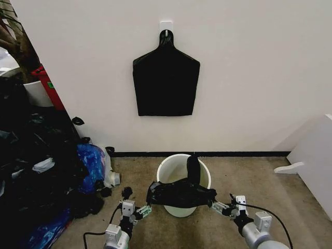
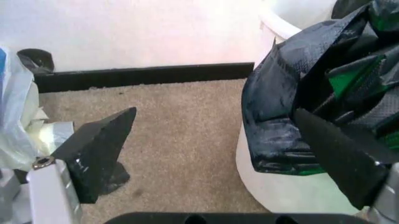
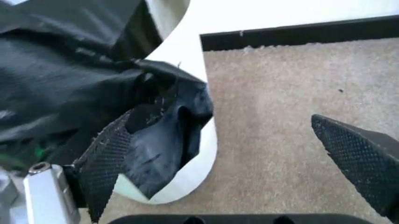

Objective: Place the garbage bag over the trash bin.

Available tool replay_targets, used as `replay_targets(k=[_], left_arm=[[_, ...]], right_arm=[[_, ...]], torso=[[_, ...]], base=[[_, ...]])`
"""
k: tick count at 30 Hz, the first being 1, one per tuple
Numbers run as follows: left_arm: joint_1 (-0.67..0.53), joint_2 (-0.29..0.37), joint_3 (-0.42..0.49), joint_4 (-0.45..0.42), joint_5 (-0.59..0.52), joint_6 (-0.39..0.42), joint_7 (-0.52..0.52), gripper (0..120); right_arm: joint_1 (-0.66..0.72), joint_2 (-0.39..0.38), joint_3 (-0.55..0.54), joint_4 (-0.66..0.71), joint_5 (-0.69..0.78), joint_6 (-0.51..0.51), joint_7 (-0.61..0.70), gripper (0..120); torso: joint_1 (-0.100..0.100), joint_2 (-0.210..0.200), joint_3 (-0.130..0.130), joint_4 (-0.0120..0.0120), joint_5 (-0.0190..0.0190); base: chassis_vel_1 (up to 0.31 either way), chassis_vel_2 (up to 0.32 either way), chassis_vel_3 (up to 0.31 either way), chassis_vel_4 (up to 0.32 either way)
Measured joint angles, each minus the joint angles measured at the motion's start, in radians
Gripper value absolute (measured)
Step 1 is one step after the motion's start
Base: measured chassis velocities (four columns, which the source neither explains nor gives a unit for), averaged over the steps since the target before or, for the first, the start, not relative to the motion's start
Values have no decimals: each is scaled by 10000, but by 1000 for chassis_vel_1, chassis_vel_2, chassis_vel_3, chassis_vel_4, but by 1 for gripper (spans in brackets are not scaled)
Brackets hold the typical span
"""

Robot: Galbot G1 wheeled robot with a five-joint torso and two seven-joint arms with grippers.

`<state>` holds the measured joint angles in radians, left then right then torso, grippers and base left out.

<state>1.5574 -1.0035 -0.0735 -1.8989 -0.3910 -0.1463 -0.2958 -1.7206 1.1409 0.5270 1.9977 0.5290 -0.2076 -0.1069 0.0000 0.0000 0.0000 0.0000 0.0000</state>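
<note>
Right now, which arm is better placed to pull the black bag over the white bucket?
Probably the right, but only just. The right gripper is open with one finger against the edge of the garbage bag at the rim of the trash bin. The left gripper is open beside the other end.

The left gripper (image 2: 212, 154) has its jaws spread wide over tan carpet (image 2: 181, 140). One finger (image 2: 339, 154) lies against the garbage bag (image 2: 293, 107), which drapes over the trash bin (image 2: 281, 196) side. A black baseboard (image 2: 143, 75) runs along the far wall.

Even, soft indoor light; faint sheen on the garbage bag (image 1: 180, 193); blurred wrist views; darker left corner.
</note>
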Motion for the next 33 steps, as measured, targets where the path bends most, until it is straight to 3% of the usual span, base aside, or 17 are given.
replay_targets(k=[14, 25, 30, 33], left_arm=[[511, 450, -109, -476, 132, -103, 305, 100], [989, 443, -220, -1870, 163, -72, 444, 100], [1233, 302, -293, -2528, 107, 20, 432, 100], [1160, 223, -321, -2838, -69, 155, 423, 100]], right_arm=[[-573, -296, 511, -141, 106, 712, -1474, 100], [-1450, -285, 1084, 1464, 537, 1205, -1508, 100], [-1098, -537, 1220, 2378, 1180, 683, -826, 100], [-136, -899, 1247, 2713, 2050, -323, -117, 100]], torso=[[0, 0, 0, 0, 1], [0, 0, -1, -1, -1], [0, 0, -1, -1, -1], [0, 0, 0, 4, 3]], base=[[0, 0, 0, 0], [0, 0, 0, 0], [0, 0, 0, 0], [0, 0, 0, 0]])
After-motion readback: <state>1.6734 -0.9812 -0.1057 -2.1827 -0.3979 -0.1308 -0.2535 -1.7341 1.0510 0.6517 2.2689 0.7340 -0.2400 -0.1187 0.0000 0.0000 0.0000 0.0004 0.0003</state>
